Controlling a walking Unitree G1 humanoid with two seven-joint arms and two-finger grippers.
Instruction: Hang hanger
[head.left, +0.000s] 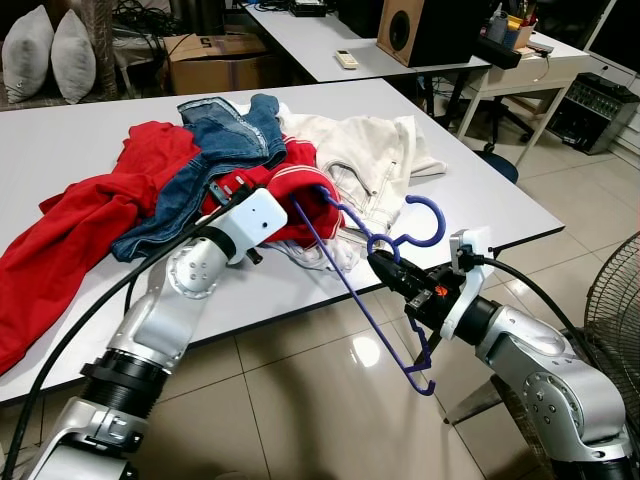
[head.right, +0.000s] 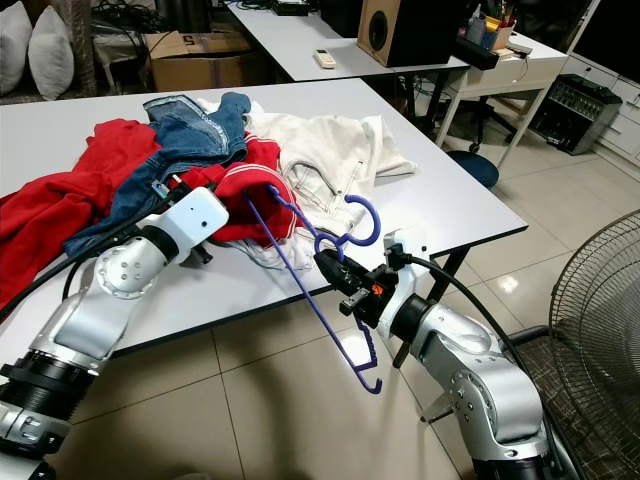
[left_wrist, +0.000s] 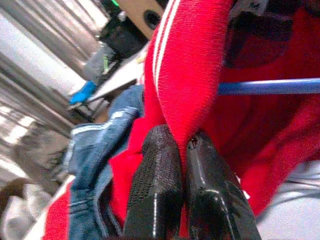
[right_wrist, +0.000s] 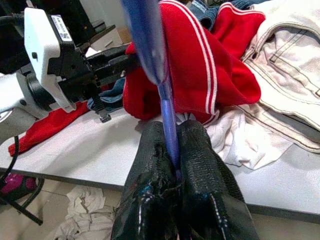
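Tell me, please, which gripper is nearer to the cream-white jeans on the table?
Right. The right gripper, shut on the blue hanger, sits at the table edge just in front of the cream-white jeans. The left gripper pinches the red garment farther left.

Jeans (head.left: 215, 150), speaker (head.left: 420, 30), fan (head.left: 612, 320)

The right gripper's (right_wrist: 172, 165) two black fingers pinch a thin blue plastic hanger (right_wrist: 167, 112) whose bar runs up toward a red white-striped knit garment (right_wrist: 200, 70) lying beside cream denim clothing (right_wrist: 290, 70) on a white table (right_wrist: 90, 150).
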